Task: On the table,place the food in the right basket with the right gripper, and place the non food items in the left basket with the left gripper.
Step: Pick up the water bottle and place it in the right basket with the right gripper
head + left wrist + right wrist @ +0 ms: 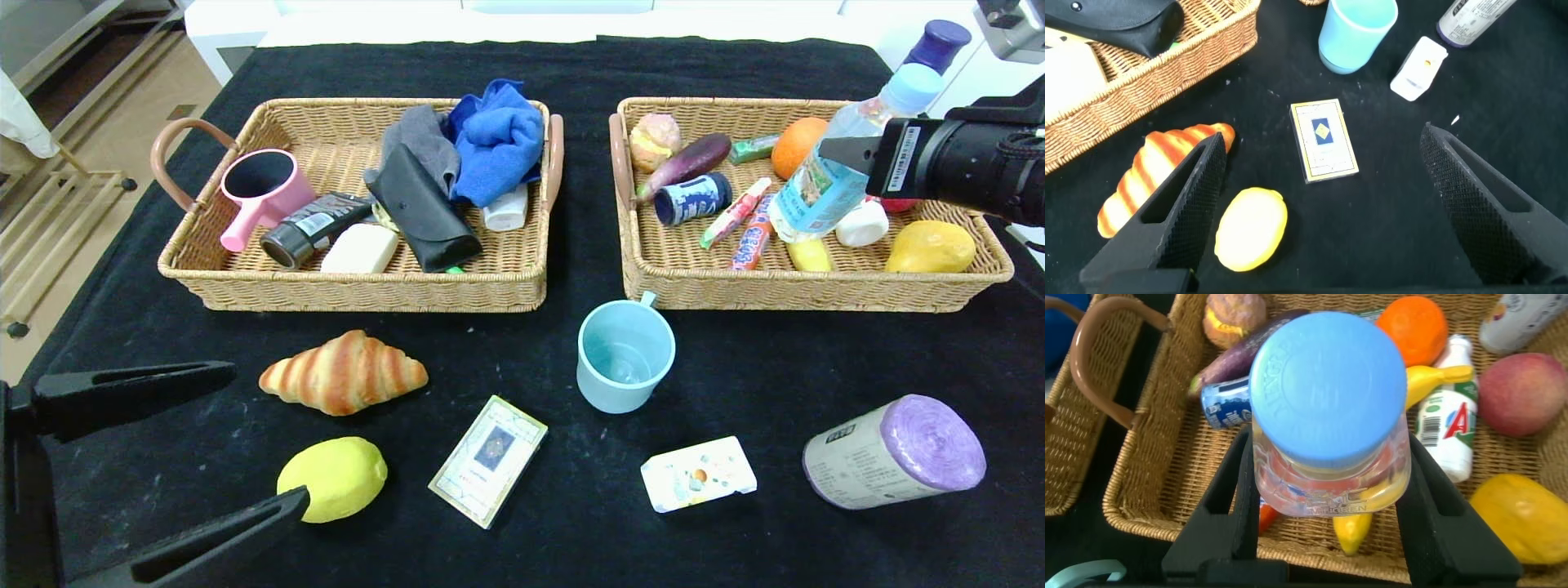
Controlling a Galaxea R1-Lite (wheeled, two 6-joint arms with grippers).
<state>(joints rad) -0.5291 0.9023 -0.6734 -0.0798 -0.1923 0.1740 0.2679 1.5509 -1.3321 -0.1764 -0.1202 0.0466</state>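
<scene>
Woven wicker right basket (816,286); clear glossy plastic water bottle (824,184); matt black cloth table (735,367).

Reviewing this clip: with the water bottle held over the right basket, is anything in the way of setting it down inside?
The right gripper holds the water bottle above the right basket. Below lie candy sticks, a small banana and a white piece; little bare floor shows there.

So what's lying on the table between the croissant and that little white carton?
In the head view, the flat card box lies between the croissant and the white carton, on the black cloth. The blue mug stands just behind that stretch.
</scene>
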